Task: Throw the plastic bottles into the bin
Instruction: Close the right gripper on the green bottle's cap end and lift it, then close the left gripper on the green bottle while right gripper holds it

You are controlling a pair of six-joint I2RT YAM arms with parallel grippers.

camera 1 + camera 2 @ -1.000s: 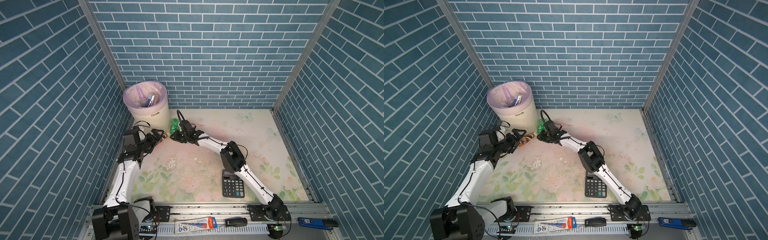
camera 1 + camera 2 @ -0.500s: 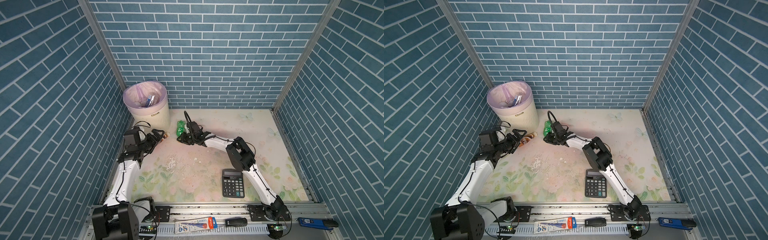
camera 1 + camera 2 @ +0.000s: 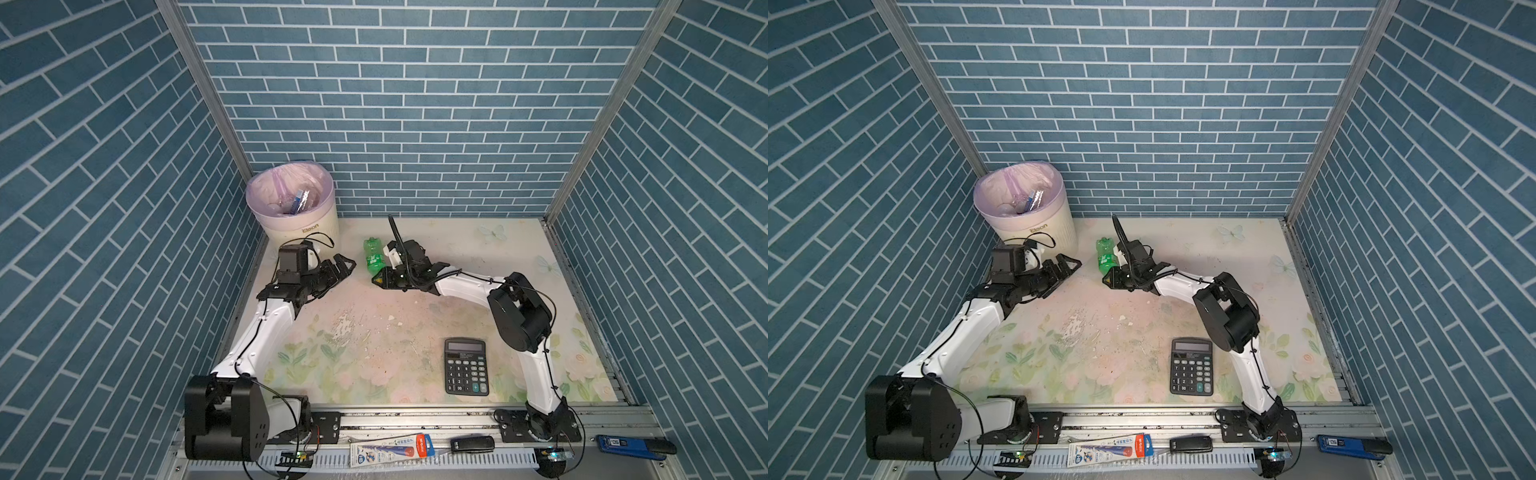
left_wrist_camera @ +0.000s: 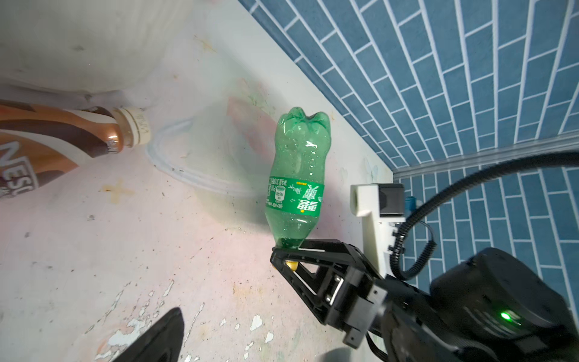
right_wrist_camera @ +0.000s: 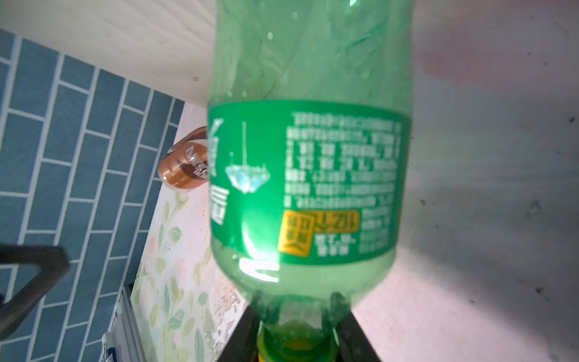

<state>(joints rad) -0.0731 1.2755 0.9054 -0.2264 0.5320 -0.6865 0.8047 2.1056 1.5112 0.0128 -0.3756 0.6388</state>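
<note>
Now the right tool (image 4: 289,257), clamped on the green bottle (image 4: 297,175) by its neck, needs the left tool to take hold before releasing; the left tool (image 3: 343,266) gapes empty beside the bin.

The bin (image 3: 291,228), left of centre in both top views, bears the word "clean" on its wall. The brown bottle (image 4: 47,147), at the left edge of the left wrist view, shows white letters "NESC", cut by the frame. The green bottle (image 4: 296,175), mid-frame, carries white Chinese characters, upside down; its fine print is unreadable. The calculator (image 3: 466,368), lower right of centre, has number keys, too small to read.
</note>
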